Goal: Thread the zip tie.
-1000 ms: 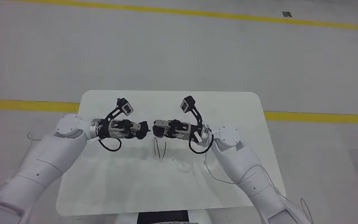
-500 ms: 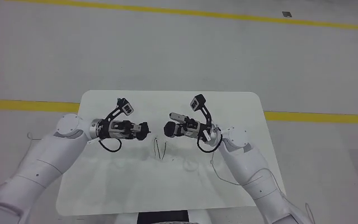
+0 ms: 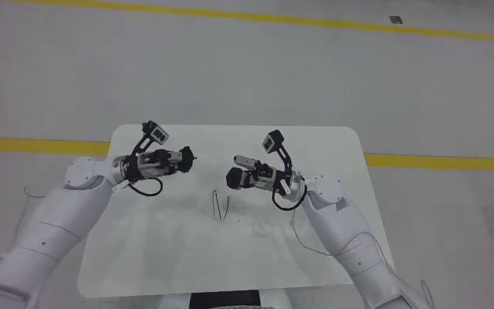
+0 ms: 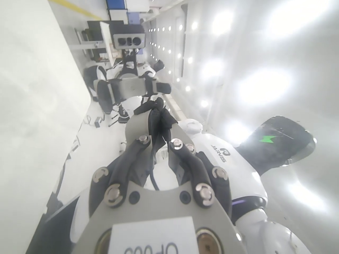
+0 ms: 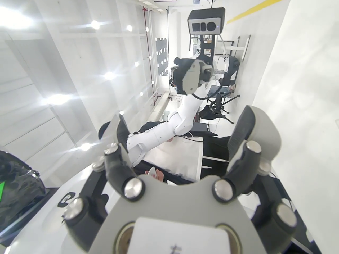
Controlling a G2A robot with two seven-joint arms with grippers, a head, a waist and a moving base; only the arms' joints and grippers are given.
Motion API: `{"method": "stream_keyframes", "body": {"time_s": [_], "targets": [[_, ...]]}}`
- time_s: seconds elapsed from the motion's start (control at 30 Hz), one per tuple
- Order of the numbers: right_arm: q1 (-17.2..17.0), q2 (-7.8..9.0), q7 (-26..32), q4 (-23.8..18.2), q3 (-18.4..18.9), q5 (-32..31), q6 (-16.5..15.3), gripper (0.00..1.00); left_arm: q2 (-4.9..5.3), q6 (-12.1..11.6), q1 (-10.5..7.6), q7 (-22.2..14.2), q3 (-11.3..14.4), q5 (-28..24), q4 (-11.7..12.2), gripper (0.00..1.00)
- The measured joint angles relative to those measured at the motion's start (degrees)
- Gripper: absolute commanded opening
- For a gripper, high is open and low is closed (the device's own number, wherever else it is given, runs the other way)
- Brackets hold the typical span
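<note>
Two thin strips (image 3: pixel 220 205) lie near the middle of the table (image 3: pixel 324 239), nearer the robot than both grippers. The left gripper (image 3: pixel 187 157), zip tie (image 4: pixel 156 108) between its fingers, faces the right gripper (image 3: pixel 231 178), apart from it and slightly farther back

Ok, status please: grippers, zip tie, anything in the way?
Left gripper shut on what looks like the zip tie. Right gripper open, empty. Two thin strips on table below.
</note>
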Motion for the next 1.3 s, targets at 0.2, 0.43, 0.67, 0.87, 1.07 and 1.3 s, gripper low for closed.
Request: {"method": "stream_keyframes", "body": {"time_s": [0.2, 0.43, 0.67, 0.87, 1.07, 1.3], "targets": [[0.00, 0.00, 0.00, 0.00, 0.00, 0.00, 0.00, 1.00, -2.67, 0.00, 3.93, -4.61, -8.37, 2.18, -0.83, 0.00], [0.00, 0.00, 0.00, 0.00, 0.00, 0.00, 0.00, 1.00, -6.57, -0.01, 6.34, -4.76, -13.61, 5.49, -1.59, 0.00], [0.00, 0.00, 0.00, 0.00, 0.00, 0.00, 0.00, 1.00, -10.48, -0.01, 6.81, -4.76, -17.21, 5.23, 1.01, 0.00], [0.00, 0.00, 0.00, 0.00, 0.00, 0.00, 0.00, 1.00, -11.41, -0.01, 6.73, -4.76, -17.87, 3.92, 1.51, 0.00], [0.90, 0.40, -2.04, -2.05, -0.94, -5.16, 3.16, 1.00, -11.40, -0.01, 6.73, -4.76, -17.86, 3.93, 1.50, 0.00], [4.05, 0.59, -3.48, -7.97, -7.06, -29.07, 16.13, 1.00, -11.40, -0.01, 6.73, -4.76, -17.86, 3.93, 1.50, 0.00]]}}
